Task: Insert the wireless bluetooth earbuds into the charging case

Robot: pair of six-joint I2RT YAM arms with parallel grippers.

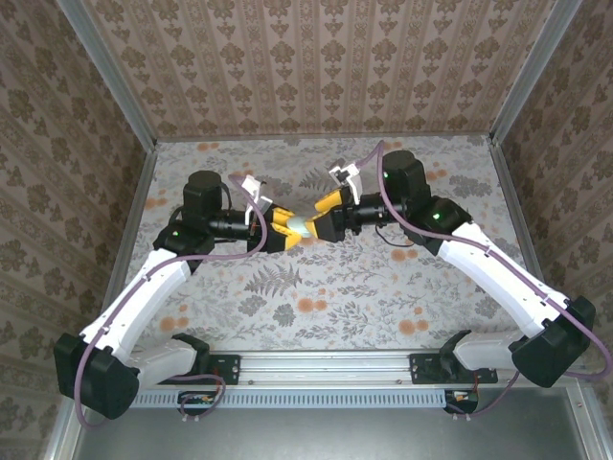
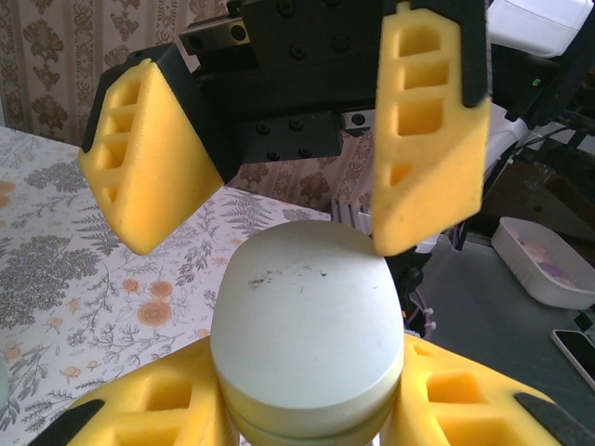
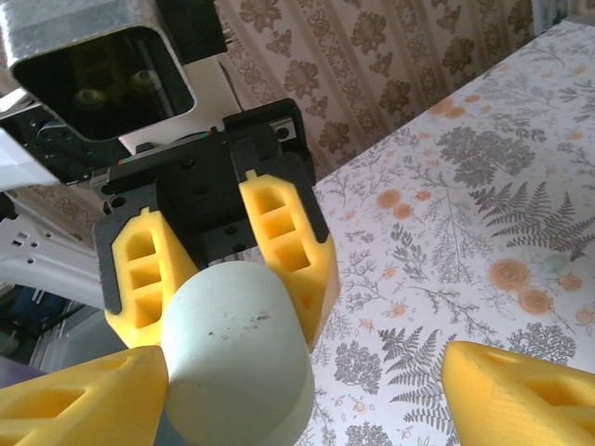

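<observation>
1. Reaching in from 7 and 5 o'clock of the top view, 2 arms meet over the middle of the flowered table (image 1: 316, 307).
2. The left gripper (image 1: 281, 230) is pinching the pale charging case (image 1: 301, 227), lid down, between its yellow fingers.
3. The right gripper (image 1: 324, 216), at 2 o'clock of the case, stands spread, with 1 fingertip just beside it and the other well apart.
4. A patterned wall (image 1: 316, 67) stands at 12 o'clock.
</observation>
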